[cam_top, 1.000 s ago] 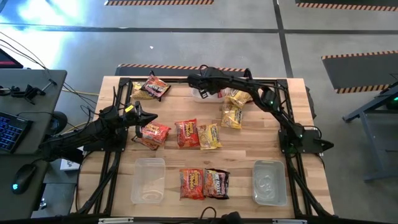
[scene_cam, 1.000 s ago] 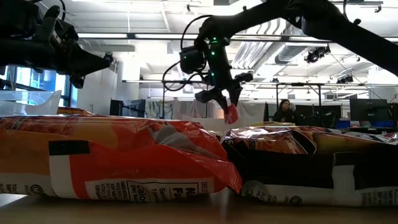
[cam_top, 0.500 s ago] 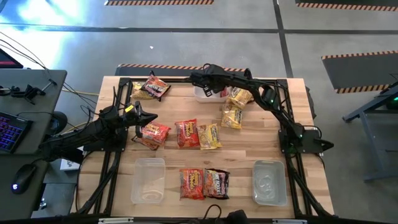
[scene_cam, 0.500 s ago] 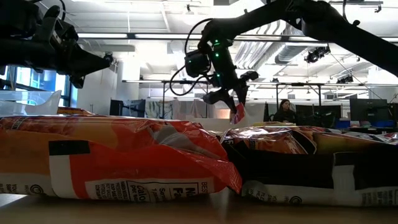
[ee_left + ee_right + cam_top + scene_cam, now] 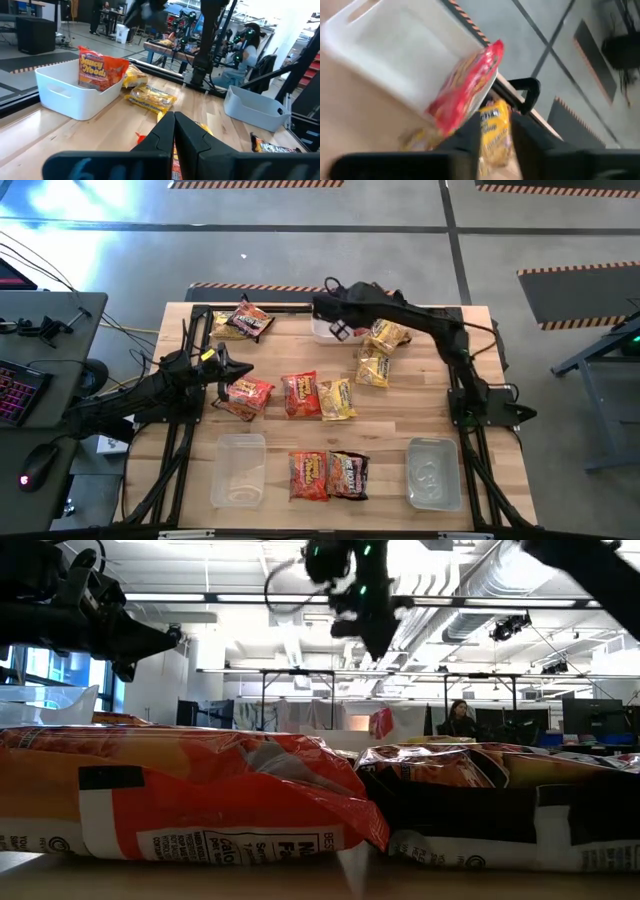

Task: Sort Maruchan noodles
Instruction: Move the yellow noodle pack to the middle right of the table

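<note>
Looking straight down, crinkly flat noodle packets (image 5: 303,394) dot the wooden tabletop (image 5: 400,430). Level view: right claw (image 5: 372,615) hangs high, fingers parted, holding nothing. Left wrist: left claw (image 5: 174,131) closed; a red packet (image 5: 100,72) stands inside a smooth white tub (image 5: 75,97)

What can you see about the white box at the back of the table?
The white box is a plain rectangular plastic tub with rounded corners, an open top and a handle slot in its end wall. It sits flat at the far edge of the wooden table. One red noodle packet stands tilted inside, leaning on a wall. Yellow packets lie just beside it. The right claw is above it, not touching.
</note>
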Motion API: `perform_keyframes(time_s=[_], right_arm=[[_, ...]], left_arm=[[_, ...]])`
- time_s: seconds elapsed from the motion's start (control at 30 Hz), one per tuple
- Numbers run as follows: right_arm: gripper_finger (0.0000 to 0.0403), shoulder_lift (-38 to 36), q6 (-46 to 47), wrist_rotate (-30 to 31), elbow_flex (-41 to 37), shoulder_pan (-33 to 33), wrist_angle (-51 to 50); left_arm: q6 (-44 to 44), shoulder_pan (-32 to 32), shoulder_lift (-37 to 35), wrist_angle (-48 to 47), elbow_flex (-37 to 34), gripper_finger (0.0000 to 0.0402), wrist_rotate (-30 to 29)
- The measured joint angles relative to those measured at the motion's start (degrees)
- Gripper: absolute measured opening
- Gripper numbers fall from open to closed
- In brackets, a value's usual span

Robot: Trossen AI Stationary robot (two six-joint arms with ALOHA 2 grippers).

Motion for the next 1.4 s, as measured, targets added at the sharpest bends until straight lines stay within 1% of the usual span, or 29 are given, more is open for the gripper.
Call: perform_keyframes(time_s=[0.03,0.07,0.13,0.17,0.23,0.3,0.37,0.43,0.53,0.63,0.77,0.87,1.03,1.2,1.33,1.4], right_arm=[[0.0024,-2.15,0.45,0.18,-2.95,1.10,0.72],[0.0013,-4.51,1.45,0.36,-6.86,2.13,2.00],[0.0017,-9.81,4.08,-0.37,-16.42,3.78,7.36],[0.0018,-12.98,5.13,-1.80,-22.34,4.47,11.35],[0.0010,-19.50,6.24,-5.33,-34.94,5.83,22.30],[0.0003,-25.76,6.52,-9.62,-47.39,6.88,36.32],[0.0004,-30.96,7.91,-13.61,-58.00,7.32,48.65],[0.0002,-34.72,10.55,-15.58,-66.36,7.15,57.51],[0.0001,-37.56,13.73,-15.69,-74.45,6.74,63.46],[0.0000,-37.79,15.09,-17.26,-78.48,6.41,64.72],[0.0000,-36.69,13.86,-17.49,-81.74,6.16,68.04],[0.0000,-36.20,12.64,-18.58,-83.40,5.53,70.83],[0.0000,-34.39,10.15,-21.62,-84.64,3.94,70.16],[0.0000,-34.57,7.70,-25.82,-84.33,3.95,66.53],[0.0000,-35.62,7.73,-29.82,-84.31,5.25,59.75],[0.0000,-36.43,8.53,-30.64,-84.31,6.17,56.06]], left_arm=[[0.05,-0.33,0.01,0.00,0.00,0.0003,0.01],[0.12,-0.67,0.01,0.00,0.00,0.0003,0.03],[0.54,-1.39,0.01,0.02,0.00,0.0003,0.05],[0.54,-1.69,0.00,0.01,0.00,0.0003,0.05],[0.57,-2.22,0.01,0.00,0.00,0.0003,0.05],[0.59,-2.70,0.01,0.02,0.00,0.0003,0.05],[0.61,-3.15,-0.01,0.02,0.00,0.0003,0.05],[0.63,-3.55,0.00,0.10,0.01,0.0003,0.05],[0.62,-3.79,0.00,0.31,0.00,0.0003,-0.10],[0.57,-3.79,0.01,0.31,0.00,0.0003,-0.12],[0.53,-3.79,0.01,0.38,0.00,0.0003,-0.16],[-0.29,-3.76,0.01,0.63,0.00,0.0003,-0.38],[-1.00,-3.76,-0.01,1.91,0.00,0.0003,-0.48],[-1.48,-3.76,0.00,2.01,0.00,0.0003,-0.68],[-1.51,-3.76,-0.01,2.01,0.00,0.0003,-1.23],[-1.53,-3.76,0.00,2.01,0.00,0.0003,-1.83]])
